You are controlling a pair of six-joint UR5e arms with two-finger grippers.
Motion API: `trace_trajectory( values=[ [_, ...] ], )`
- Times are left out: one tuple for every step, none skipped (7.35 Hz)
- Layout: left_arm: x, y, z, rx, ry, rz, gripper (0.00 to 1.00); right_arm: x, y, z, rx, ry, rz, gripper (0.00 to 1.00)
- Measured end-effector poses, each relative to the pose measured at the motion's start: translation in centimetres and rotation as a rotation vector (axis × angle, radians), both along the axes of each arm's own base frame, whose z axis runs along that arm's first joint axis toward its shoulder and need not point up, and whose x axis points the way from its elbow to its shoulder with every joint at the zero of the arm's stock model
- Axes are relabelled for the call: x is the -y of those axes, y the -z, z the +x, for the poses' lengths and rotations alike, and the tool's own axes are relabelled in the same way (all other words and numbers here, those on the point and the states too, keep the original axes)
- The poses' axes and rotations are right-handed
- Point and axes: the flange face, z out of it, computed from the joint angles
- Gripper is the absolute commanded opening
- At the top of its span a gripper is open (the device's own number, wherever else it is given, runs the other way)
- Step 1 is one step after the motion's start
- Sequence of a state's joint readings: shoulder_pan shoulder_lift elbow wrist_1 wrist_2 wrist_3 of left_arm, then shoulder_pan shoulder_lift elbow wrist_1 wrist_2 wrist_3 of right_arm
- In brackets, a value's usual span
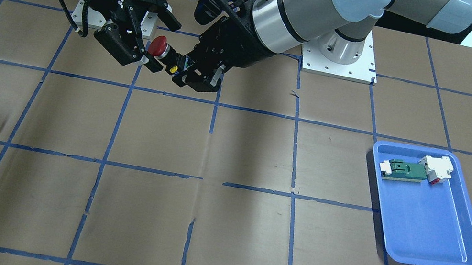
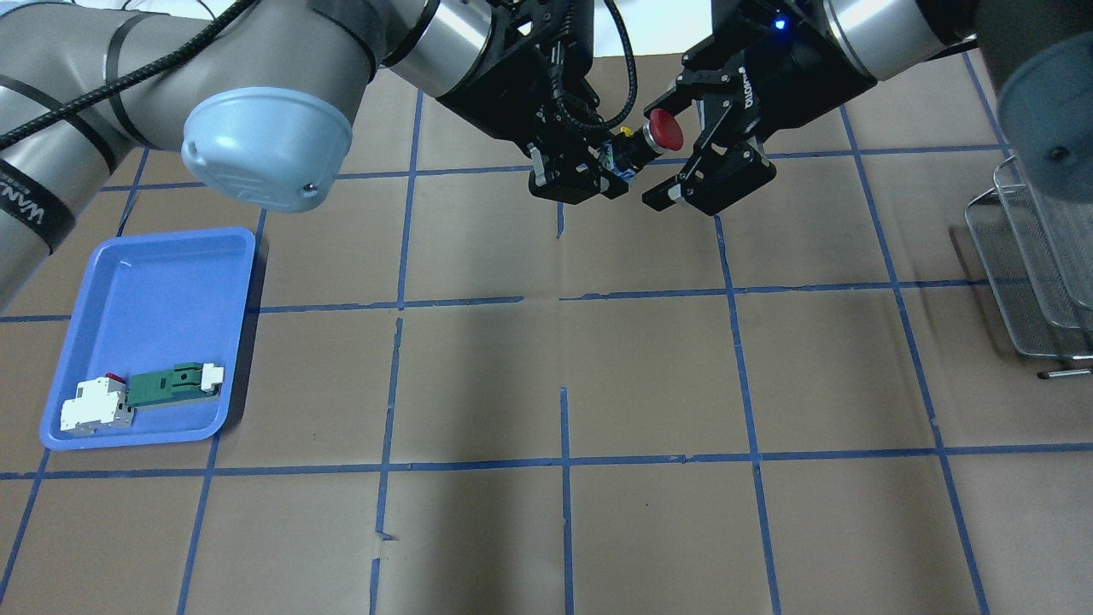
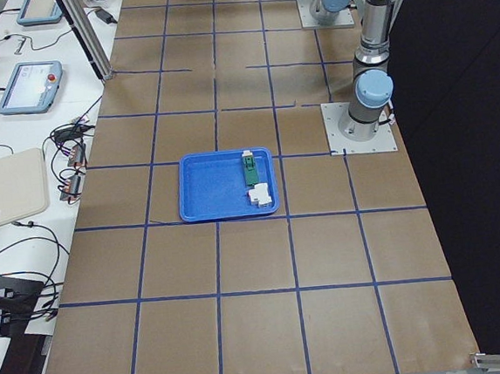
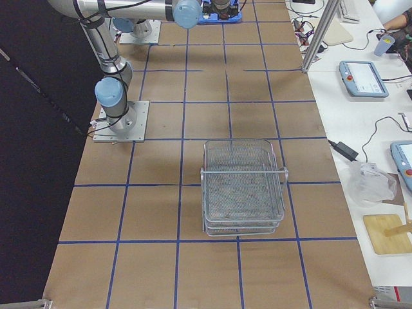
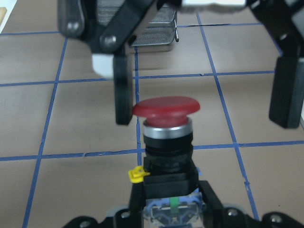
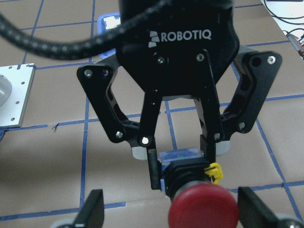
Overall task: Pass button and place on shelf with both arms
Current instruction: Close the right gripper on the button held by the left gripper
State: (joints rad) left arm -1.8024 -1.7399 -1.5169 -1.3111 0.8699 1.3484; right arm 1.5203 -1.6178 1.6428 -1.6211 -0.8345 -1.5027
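Observation:
The button (image 2: pixel 664 130), a red mushroom cap on a black body, is held level in mid-air above the table's far middle. My left gripper (image 2: pixel 608 164) is shut on the button's black base; it also shows in the front view (image 1: pixel 180 70). My right gripper (image 2: pixel 679 143) is open, with its fingers (image 5: pixel 122 95) on either side of the red cap (image 5: pixel 166 106). The right wrist view shows the cap (image 6: pixel 204 210) between my open pads. The wire-mesh shelf (image 2: pixel 1037 256) stands at the table's right side, empty in the right-side view (image 4: pixel 243 187).
A blue tray (image 2: pixel 154 290) lies at the left side and holds a white-and-red block (image 2: pixel 96 406) and a green flat part (image 2: pixel 171 384). Brown table paper with a blue tape grid lies between the tray and the shelf.

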Motion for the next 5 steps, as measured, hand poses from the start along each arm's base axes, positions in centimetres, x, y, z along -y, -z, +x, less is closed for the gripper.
trace_trajectory(
  values=[
    [-0.33, -0.18, 0.08, 0.0, 0.0, -0.001, 0.0, -0.04, -0.08, 0.07, 0.004, -0.001, -0.002, 0.91],
    [-0.59, -0.27, 0.12, 0.001, 0.0, 0.0, 0.0, -0.1, -0.19, 0.11, 0.006, -0.001, -0.004, 0.88],
    [-0.78, -0.24, 0.13, 0.002, 0.0, 0.002, 0.0, -0.14, -0.25, 0.13, 0.008, -0.001, -0.005, 0.74],
    [-1.01, -0.28, 0.18, 0.002, 0.001, 0.002, 0.0, -0.13, -0.27, 0.14, 0.009, -0.001, -0.005, 0.57],
    [-1.25, -0.46, 0.22, 0.001, 0.0, 0.0, 0.0, -0.12, -0.3, 0.15, 0.01, -0.001, -0.006, 0.38]
  ],
)
